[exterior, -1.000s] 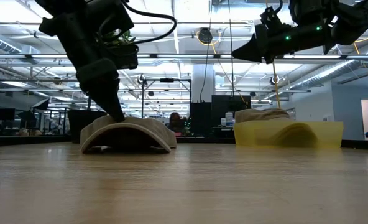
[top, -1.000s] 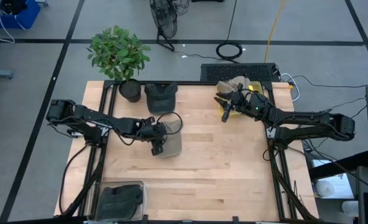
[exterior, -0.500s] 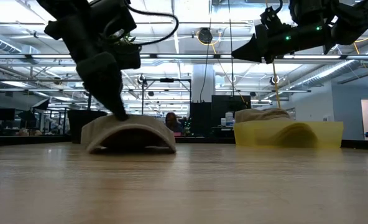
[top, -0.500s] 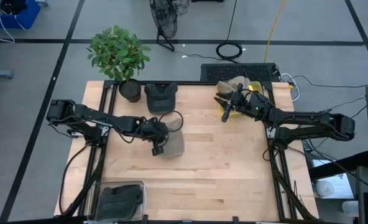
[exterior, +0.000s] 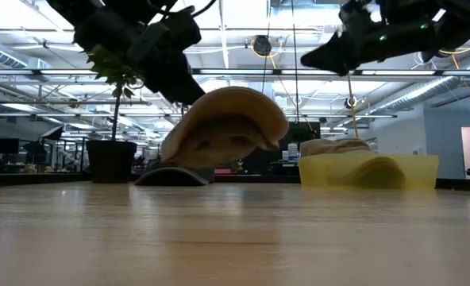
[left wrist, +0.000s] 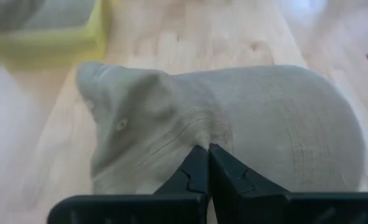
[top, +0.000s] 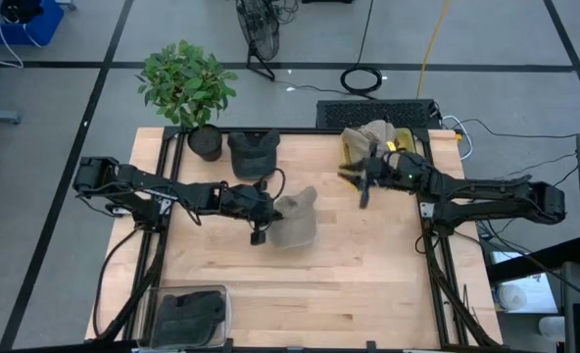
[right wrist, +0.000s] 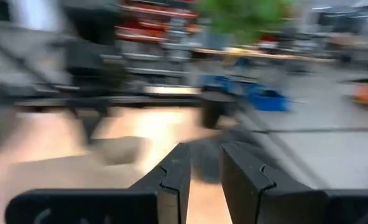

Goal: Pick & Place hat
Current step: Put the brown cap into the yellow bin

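Hat hangs pinched in the left gripper, lifted off the table, so next it needs carrying ahead to the yellow bin, while the right gripper waits empty.

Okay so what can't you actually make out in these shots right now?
- Right wrist view: all blurred by motion; nothing past the right claw reads clearly.
- Yellow bin, low view: its wall hides what lies inside beyond one tan hat on top.
- Dark hat, low view: partly hidden behind the lifted tan hat.
- Bottom tray, high view: cut off by the edge.
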